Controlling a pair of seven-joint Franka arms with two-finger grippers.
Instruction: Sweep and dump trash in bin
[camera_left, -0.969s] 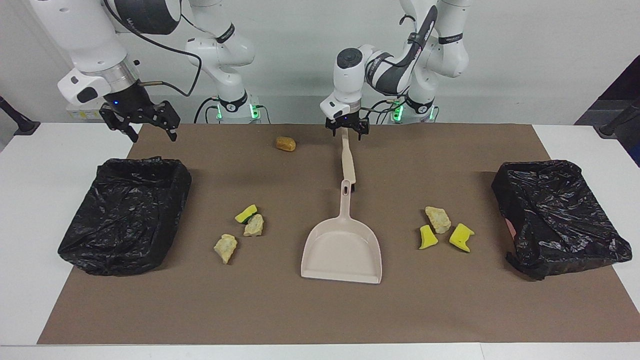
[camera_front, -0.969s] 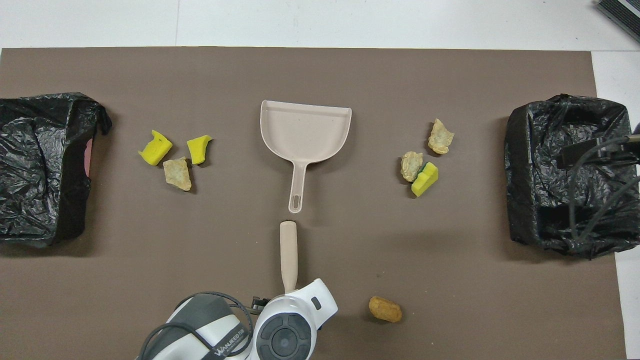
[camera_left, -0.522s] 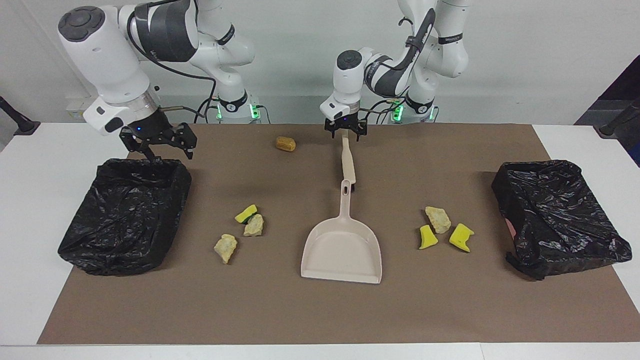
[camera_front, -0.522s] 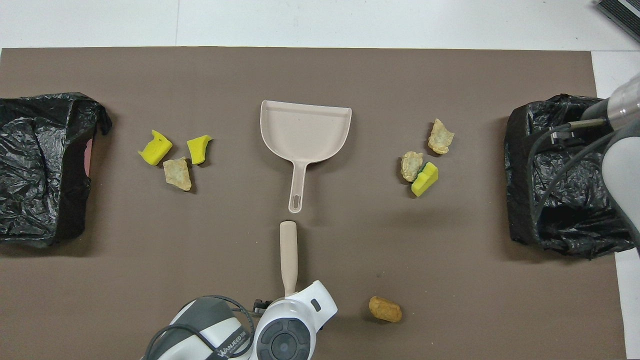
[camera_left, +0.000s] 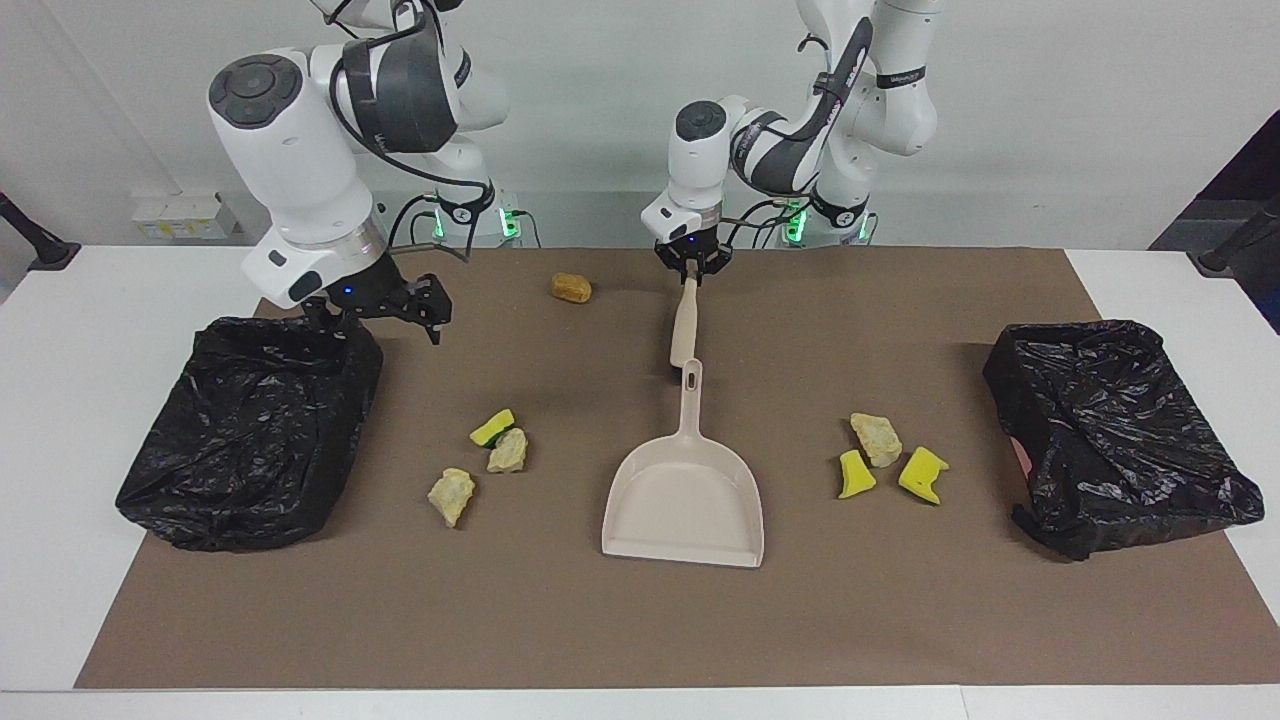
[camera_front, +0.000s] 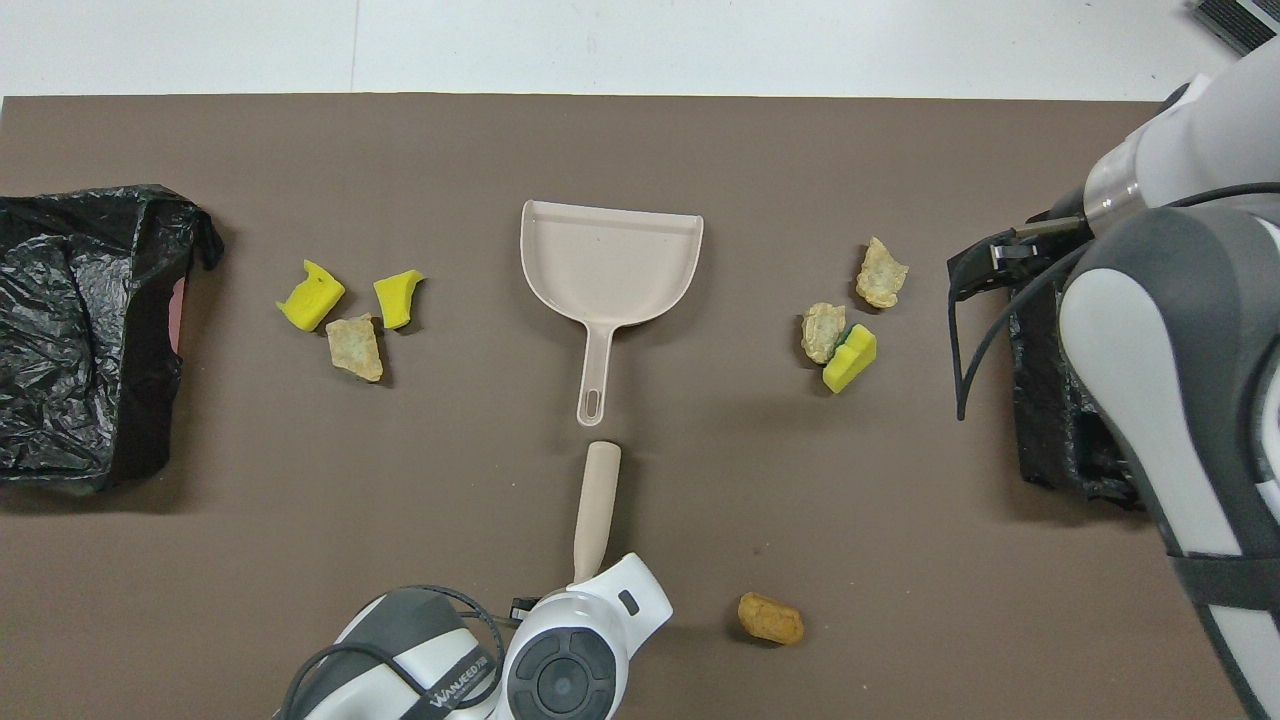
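With the left claw (camera_left: 691, 268) closed on the near end of the beige brush handle (camera_left: 685, 322), the step in hand is lifting the brush clear so sweeping can begin. The brush's head reaches out from the claw, its free tip just short of the dustpan (camera_left: 686, 495) handle, so the lift should go straight up before any swing, or the tip may knock the pan askew. The trash lies in two clusters flanking the pan: three scraps (camera_left: 481, 461) toward the right arm's end and three scraps (camera_left: 889, 456) toward the left arm's end, with an orange-brown lump (camera_left: 571, 288) just beside the left claw. The right claw (camera_left: 385, 305) hovers wide open and empty over the brown mat by the rim of one black-bagged bin (camera_left: 250, 430); it looks best placed to steady the pan. A second bin (camera_left: 1115, 430) sits at the left arm's end of the table (camera_left: 60, 330).
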